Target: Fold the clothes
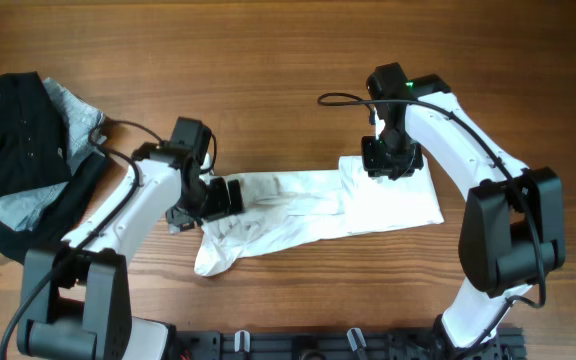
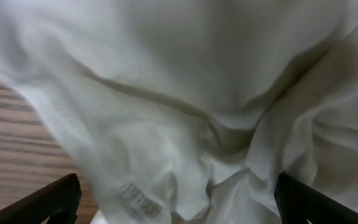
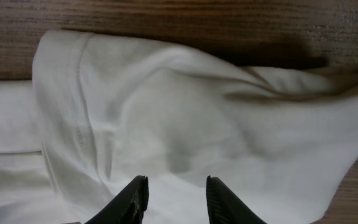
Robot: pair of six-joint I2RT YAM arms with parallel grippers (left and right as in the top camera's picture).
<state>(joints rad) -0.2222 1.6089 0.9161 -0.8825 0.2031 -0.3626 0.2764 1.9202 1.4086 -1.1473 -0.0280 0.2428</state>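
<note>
i'm looking down at the white garment [image 1: 308, 210], which is lying across the middle of the bench [image 1: 268, 60] as a long, rumpled strip, so i'm judging the fold as partly done at best. the right end is looking fairly flat and squared, with a hemmed edge [image 3: 79, 124] doubled over the layer beneath it, while the left end is bunching and trailing off toward the front edge in a loose tail. my left pincer [image 1: 223, 197] is sitting at that messy left end; from its wrist camera i'm seeing both fingers [image 2: 58, 196] spread wide at the bottom corners with crumpled cloth filling everything beyond them, so i'm calling it open and gripping nothing. my right pincer [image 1: 388, 165] is hovering over the upper right corner of the garment, its jaws parted by a modest gap with smooth fabric showing between them, and i'm not seeing any cloth pinched there. i'm reckoning what's left on this piece is tidying the left end and bringing the strip in on itself. over at the far left, well apart from all this, a pile of dark and grey clothes [image 1: 18, 135] is waiting in a heap, and i'm counting that as not yet folded, so most of the job is ahead of me.
</note>
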